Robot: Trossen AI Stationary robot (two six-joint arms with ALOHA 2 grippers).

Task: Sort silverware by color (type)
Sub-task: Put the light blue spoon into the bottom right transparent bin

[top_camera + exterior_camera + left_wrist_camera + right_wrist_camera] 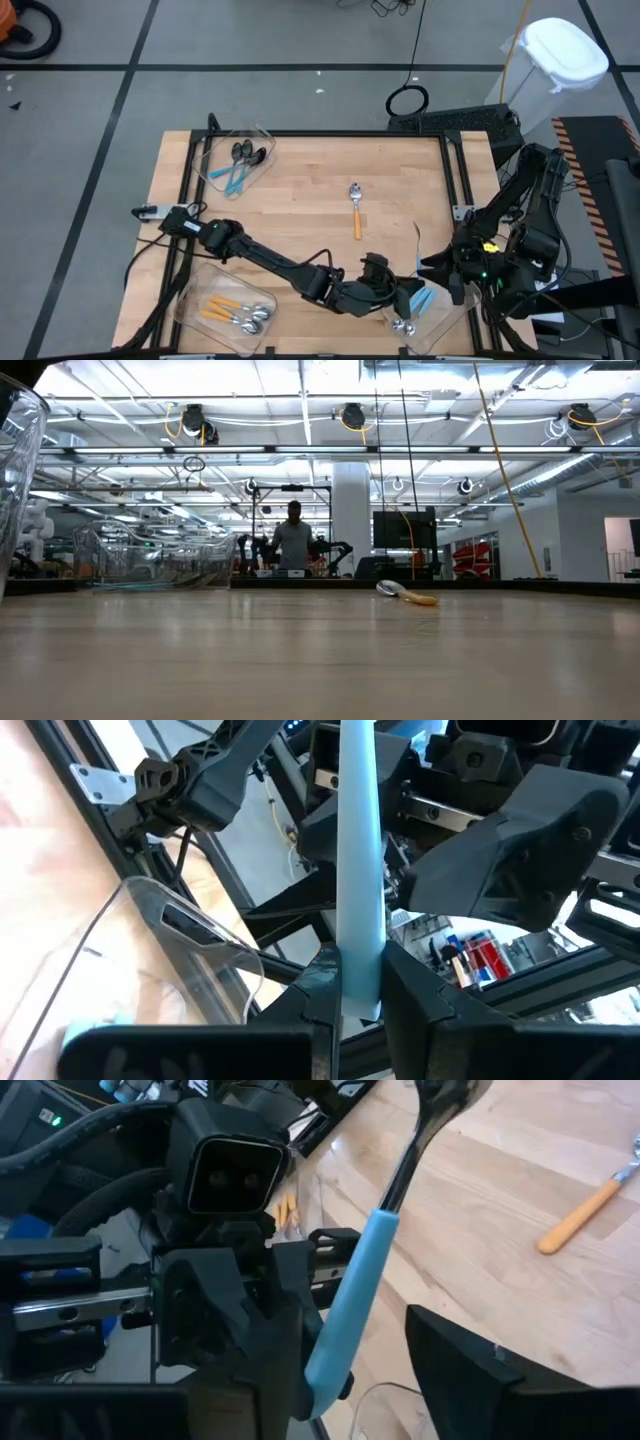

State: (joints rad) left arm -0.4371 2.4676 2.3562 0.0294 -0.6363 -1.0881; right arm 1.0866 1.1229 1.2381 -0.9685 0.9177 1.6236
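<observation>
A blue-handled spoon (352, 1295) hangs between the two arms at about five o'clock on the surface (300, 200), above the clear bin (432, 322) at the near right corner. In the left wrist view its light-blue handle (358, 870) runs straight out from the left pincer (358, 1005), which is clenched on the handle's end. In the right wrist view the same spoon slants from handle to dark bowl across the gap of the right pincer (370, 1370), whose fingers stand apart on either side and do not appear to press it. By that reading the spoon is the left arm's alone, its long axis pointing from the left pincer toward the right one, and the coming move likely turns on handing it over to the right pincer.

One orange-handled spoon (356, 208) lies loose on the bare wood near centre, toward one o'clock, handle pointing to the near edge, well apart from both arms. A bin at eleven o'clock (236, 160) holds dark-bowled blue spoons; a bin at seven o'clock (222, 310) holds orange-handled ones.

Beyond the surface, the low view shows a bright workshop hall with a person (293, 540) standing far back.
</observation>
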